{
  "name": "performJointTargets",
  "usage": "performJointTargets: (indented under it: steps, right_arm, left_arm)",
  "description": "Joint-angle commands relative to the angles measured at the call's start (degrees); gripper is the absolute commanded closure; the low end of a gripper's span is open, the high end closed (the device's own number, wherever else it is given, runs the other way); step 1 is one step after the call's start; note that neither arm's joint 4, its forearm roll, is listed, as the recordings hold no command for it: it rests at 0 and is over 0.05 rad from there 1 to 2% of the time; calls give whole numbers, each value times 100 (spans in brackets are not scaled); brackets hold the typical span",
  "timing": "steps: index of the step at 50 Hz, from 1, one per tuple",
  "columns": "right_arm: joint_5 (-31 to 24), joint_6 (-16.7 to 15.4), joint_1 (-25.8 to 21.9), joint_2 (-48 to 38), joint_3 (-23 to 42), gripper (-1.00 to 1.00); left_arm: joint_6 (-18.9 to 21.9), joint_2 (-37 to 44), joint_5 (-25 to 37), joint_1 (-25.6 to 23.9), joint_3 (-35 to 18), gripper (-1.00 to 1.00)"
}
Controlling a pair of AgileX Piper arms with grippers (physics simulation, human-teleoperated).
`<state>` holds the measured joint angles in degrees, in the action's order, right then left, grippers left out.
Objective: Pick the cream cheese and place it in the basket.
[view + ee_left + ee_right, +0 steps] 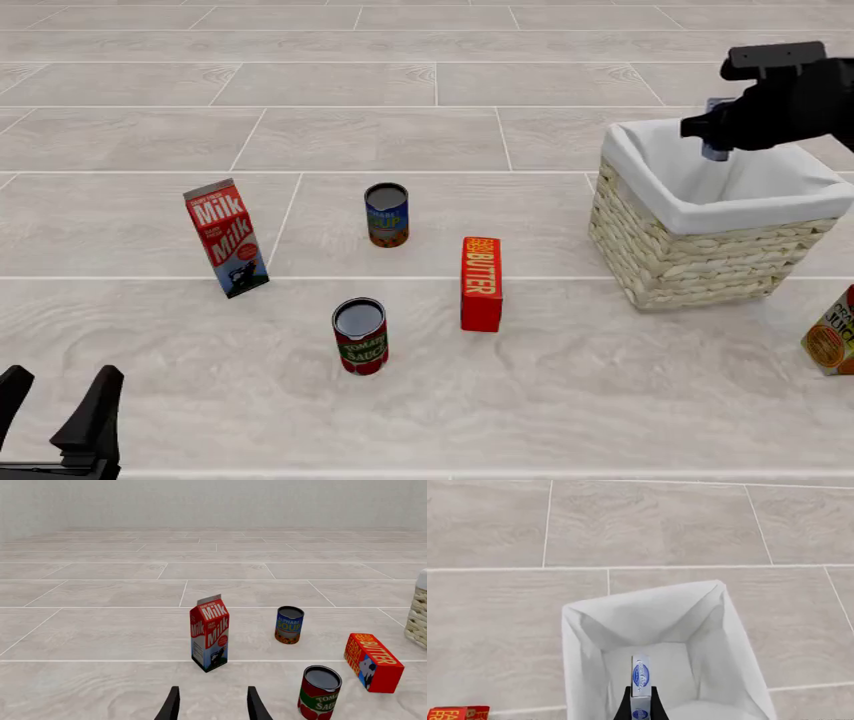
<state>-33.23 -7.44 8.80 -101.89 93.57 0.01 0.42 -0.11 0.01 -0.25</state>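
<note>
The cream cheese (640, 680), a thin pale blue-and-white box, is held edge-on between the fingers of my right gripper (640, 707). In the front view the right gripper (717, 150) hangs over the open top of the basket (694, 255), with the cream cheese (717, 153) pointing down into it. The right wrist view looks straight down into the basket's white lining (647, 605). My left gripper (54, 410) is open and empty at the near left, well away from the basket; its fingers (172, 705) show in the left wrist view.
A milk carton (227, 238), a soup can (386, 214), a tomato sauce can (360, 336) and a red butter box (481, 283) stand left of the basket. An orange-labelled carton (834, 335) sits at the right edge. The basket's side (419, 615) shows in the left wrist view.
</note>
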Motion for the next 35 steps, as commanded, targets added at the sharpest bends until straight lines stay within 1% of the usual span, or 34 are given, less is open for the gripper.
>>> performJointTargets:
  steps: [1,9,19,27,28,30,35]
  right_arm:
    - [232,78,54,16,-242,100]
    - [310,-46,146,-27,-341,100]
    - [411,-66,174,0,-483,100]
    - [368,-74,147,-4,-354,100]
    - [391,-166,195,4,-323,100]
    - [377,-110,207,2,-293,100]
    - [399,-145,207,16,-318,100]
  left_arm:
    - [0,-1,0,1,0,-100]
    - [0,0,0,1,0,-100]
    - [-1,0,0,-1,0,-100]
    - [-2,0,0,0,0,-100]
    - [1,-1,0,0,0,-100]
    - [1,0,0,-1,0,-100]
    - [1,0,0,0,0,-100]
